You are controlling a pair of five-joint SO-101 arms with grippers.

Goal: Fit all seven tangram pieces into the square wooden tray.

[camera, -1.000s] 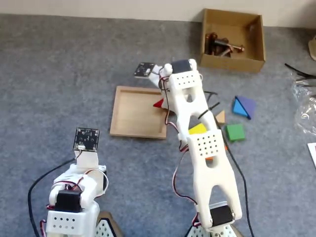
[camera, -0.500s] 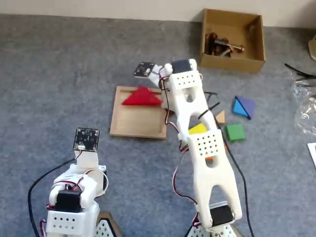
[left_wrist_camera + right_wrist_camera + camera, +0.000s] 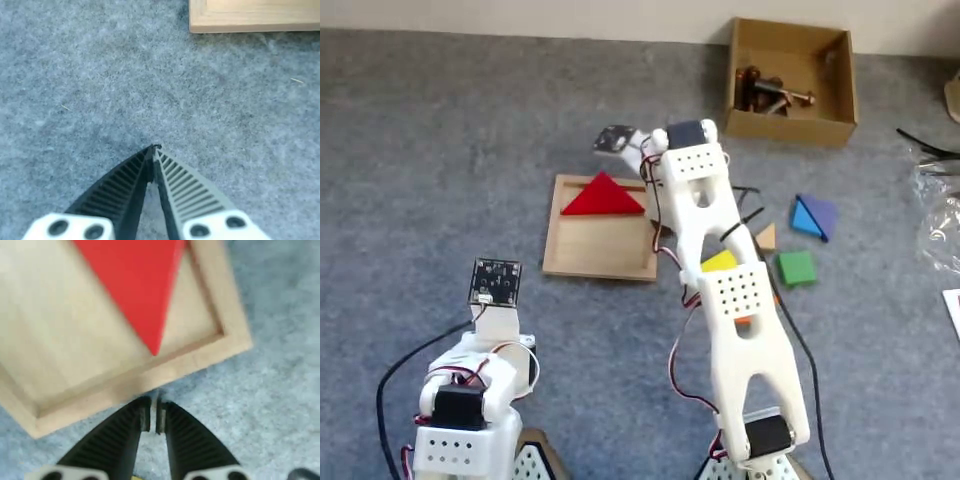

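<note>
A red triangle lies flat in the far part of the square wooden tray. The right wrist view has its red point near the tray's rim. My right gripper is shut with nothing in it, just outside that rim over the carpet. My right arm stretches along the tray's right side. Under the arm lies a yellow piece, and right of the arm lie a green square, a tan piece, and a blue triangle on a purple piece. My left gripper is shut over bare carpet, short of the tray's corner.
A cardboard box with small brown things stands at the back right. Clear plastic and black cables lie at the right edge. My left arm rests at the near left. Grey carpet covers the table.
The red triangle has come out from under the right arm into the tray's far part and now lies free. The right gripper has drawn back slightly past the rim. The left arm is still.
</note>
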